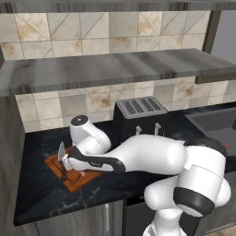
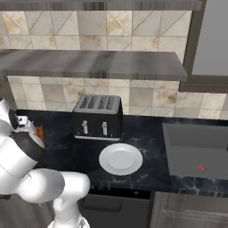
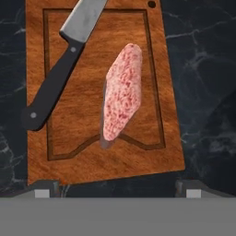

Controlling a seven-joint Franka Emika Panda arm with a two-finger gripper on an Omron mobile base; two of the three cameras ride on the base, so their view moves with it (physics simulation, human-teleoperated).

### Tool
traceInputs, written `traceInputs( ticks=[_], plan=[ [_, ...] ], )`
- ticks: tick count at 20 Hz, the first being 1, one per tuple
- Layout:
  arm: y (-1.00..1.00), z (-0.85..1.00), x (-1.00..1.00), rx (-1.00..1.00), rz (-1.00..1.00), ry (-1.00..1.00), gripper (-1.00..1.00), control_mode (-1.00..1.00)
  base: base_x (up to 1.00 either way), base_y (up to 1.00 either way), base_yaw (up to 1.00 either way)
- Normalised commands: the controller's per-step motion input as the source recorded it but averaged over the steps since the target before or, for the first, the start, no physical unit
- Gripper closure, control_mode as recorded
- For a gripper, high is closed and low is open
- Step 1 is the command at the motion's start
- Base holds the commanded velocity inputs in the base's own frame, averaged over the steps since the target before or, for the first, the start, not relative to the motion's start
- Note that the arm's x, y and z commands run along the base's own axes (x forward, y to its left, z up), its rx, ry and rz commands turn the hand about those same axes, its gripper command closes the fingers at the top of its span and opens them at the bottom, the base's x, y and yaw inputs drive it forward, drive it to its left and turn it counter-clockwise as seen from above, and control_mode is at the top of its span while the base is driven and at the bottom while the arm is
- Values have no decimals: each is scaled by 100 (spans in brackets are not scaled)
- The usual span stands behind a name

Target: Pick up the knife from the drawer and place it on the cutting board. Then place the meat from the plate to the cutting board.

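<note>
The reddish-brown cutting board lies on the black counter. The knife rests on its left side, black handle toward me and blade pointing away. A pink marbled piece of meat lies on the middle of the board, free of any grip. My gripper hovers just above the board's near edge, open, with nothing between its fingertips. In the left base view the gripper is over the board, beside the knife. The white plate is bare. The drawer is below the counter, under the plate.
A black toaster stands at the back of the counter, behind the plate. A dark sink is set into the counter at the right. A grey shelf hangs above the counter.
</note>
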Motion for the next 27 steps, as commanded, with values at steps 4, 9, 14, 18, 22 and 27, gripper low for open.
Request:
traceInputs(
  ticks=[4, 9, 14, 18, 22, 27],
  plan=[
    [-55, 13, -35, 1, -1, 0, -100, -100, 0, 0, 0],
    [-57, 12, -38, 3, -2, -1, -100, -100, 0, 0, 0],
    [-55, 22, -40, 4, -3, -2, -100, -100, 0, 0, 0],
    [-34, 5, -24, 2, -1, 0, -100, -100, 0, 0, 0],
    [-12, 0, -2, 0, 0, 0, -100, -100, 0, 0, 0],
    [-13, 0, 0, 0, 0, 0, -100, -100, 0, 0, 0]
  ],
)
